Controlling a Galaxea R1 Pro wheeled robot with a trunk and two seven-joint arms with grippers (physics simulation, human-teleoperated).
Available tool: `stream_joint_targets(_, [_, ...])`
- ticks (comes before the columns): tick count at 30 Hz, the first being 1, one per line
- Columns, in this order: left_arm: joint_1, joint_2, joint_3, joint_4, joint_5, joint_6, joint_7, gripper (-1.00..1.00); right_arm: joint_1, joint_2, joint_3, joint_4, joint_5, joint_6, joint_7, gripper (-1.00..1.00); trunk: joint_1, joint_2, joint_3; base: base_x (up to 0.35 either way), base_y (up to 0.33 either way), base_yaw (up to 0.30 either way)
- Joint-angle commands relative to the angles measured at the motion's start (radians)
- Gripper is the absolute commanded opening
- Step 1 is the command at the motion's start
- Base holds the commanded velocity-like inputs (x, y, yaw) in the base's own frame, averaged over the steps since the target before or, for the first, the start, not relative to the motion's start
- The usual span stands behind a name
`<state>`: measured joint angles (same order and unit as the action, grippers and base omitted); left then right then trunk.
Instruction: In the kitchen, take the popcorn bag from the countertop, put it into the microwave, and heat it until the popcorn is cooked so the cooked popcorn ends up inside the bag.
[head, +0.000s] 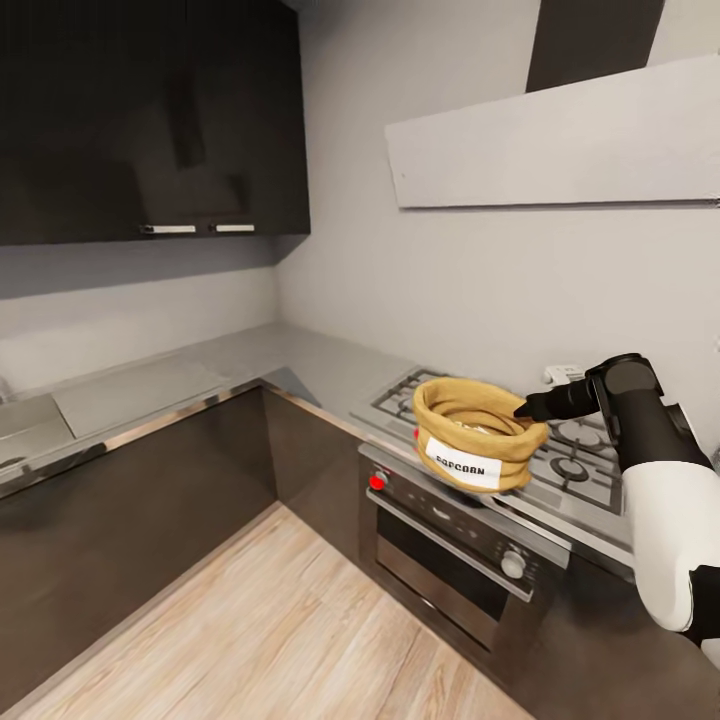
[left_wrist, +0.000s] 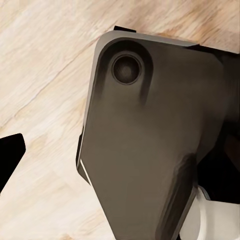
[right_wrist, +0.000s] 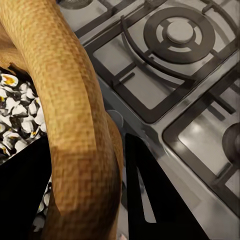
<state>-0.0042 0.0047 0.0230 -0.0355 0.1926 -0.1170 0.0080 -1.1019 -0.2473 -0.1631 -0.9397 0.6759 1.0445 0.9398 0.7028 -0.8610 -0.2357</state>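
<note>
The popcorn bag (head: 470, 437), a mustard-tan sack with a thick rolled rim and a white "POPCORN" label, hangs just above the front left of the gas hob (head: 590, 455). My right gripper (head: 527, 407) is shut on the bag's far rim. In the right wrist view the rolled rim (right_wrist: 80, 150) sits between the two dark fingers (right_wrist: 150, 200), and pale kernels (right_wrist: 20, 112) show inside the bag. One black fingertip (left_wrist: 11, 152) of my left gripper shows far to one side over the wood floor, so that gripper is open and holds nothing. The microwave is out of view.
The steel-grey countertop (head: 250, 360) runs in an L from the left to the hob. A dark built-in oven (head: 450, 550) sits under the hob, a grey hood (head: 560, 140) above it. Dark wall cabinets (head: 150, 120) hang at the upper left. Pale plank floor (head: 270, 630) lies in front.
</note>
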Motion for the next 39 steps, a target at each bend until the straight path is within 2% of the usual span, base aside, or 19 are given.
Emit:
stream_joint_targets(1, [0.0, 0.0, 0.002, 0.0, 0.004, -0.003, 0.001, 1.0, -0.001, 0.001, -0.001, -0.001, 0.01, 0.003, 0.01, -1.0, 0.0, -0.001, 0.0, 0.0, 0.0, -0.072])
stream_joint_targets(11, [0.0, 0.0, 0.003, 0.0, 0.004, -0.003, 0.001, 1.0, -0.001, 0.001, -0.001, 0.0, 0.01, 0.003, 0.01, -1.0, 0.0, -0.001, 0.016, 0.0, 0.0, -0.07])
stream_joint_targets(22, [0.0, 0.0, 0.003, 0.0, 0.003, -0.004, 0.0, 1.0, -0.001, -0.001, -0.003, 0.001, 0.01, 0.003, 0.008, -1.0, 0.0, -0.001, 0.017, -0.008, 0.0, -0.006])
stream_joint_targets(39, [0.0, 0.0, 0.003, 0.0, 0.002, -0.005, 0.001, 1.0, -0.001, -0.001, -0.003, 0.001, 0.01, 0.003, 0.01, -1.0, 0.0, -0.001, 0.017, -0.314, 0.0, 0.0])
